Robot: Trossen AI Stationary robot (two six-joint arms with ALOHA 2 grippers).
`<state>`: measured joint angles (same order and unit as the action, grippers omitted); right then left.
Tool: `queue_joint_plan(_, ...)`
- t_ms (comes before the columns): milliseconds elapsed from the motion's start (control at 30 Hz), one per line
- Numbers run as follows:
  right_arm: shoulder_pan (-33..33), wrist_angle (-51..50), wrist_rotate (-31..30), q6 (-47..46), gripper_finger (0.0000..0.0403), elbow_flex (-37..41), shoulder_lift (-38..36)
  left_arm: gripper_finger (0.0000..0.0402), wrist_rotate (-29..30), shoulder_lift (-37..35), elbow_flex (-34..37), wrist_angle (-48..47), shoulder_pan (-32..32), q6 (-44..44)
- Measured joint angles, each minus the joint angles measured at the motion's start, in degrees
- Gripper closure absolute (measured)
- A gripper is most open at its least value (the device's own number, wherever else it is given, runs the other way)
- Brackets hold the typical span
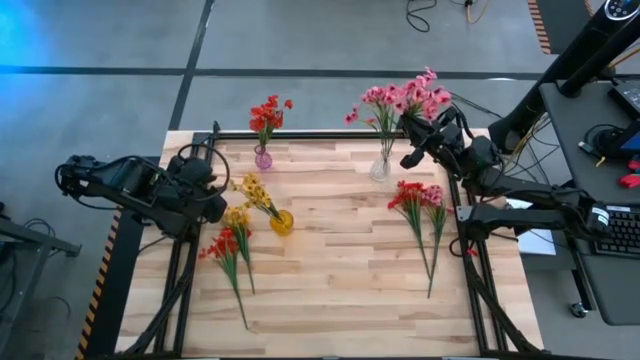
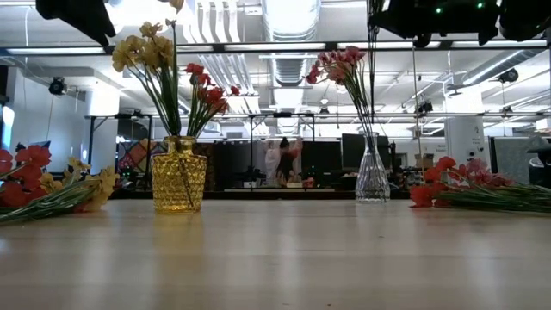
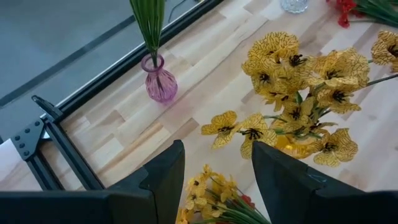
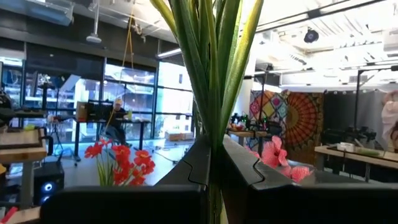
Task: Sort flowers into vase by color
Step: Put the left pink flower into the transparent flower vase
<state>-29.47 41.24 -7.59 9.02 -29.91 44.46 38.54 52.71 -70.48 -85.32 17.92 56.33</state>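
Observation:
A purple vase (image 1: 263,157) holds red flowers (image 1: 268,113). A yellow vase (image 1: 282,222) holds yellow flowers (image 3: 298,81). A clear vase (image 1: 380,168) holds pink flowers (image 1: 405,98). My right gripper (image 1: 408,152) is shut on green stems just above the clear vase. My left gripper (image 1: 218,207) hangs open above the loose yellow and red sprigs (image 1: 228,245) lying flat near the table's left edge; yellow blossoms (image 3: 211,193) show between its fingers, untouched. A red sprig (image 1: 410,195) and a pink sprig (image 1: 435,198) lie flat on the right. My right gripper (image 4: 214,162) pinches a bundle of thin green stems and leaves (image 4: 214,118) between its two fingers (image 4: 193,162). The fingers come level from the table's right side and lie across the stems. The stems stand upright and run down into the clear vase (image 2: 372,176).
A black frame (image 1: 330,134) borders the wooden table. Bare wood lies in the middle and toward the near edge. The yellow vase (image 2: 179,179) stands close to my left gripper. Desks, cables and a keyboard sit beyond the right edge.

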Motion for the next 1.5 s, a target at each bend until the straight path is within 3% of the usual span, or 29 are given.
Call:
queue_joint_plan(600,-0.1,4.4,0.0,1.4,0.039,0.4,5.4,0.0231,0.0,0.1,0.1,0.1,0.0,0.1)
queue_joint_plan(1500,-0.2,2.3,-0.6,1.9,0.039,0.6,6.4,0.0231,0.0,0.1,0.1,0.1,0.0,0.1)
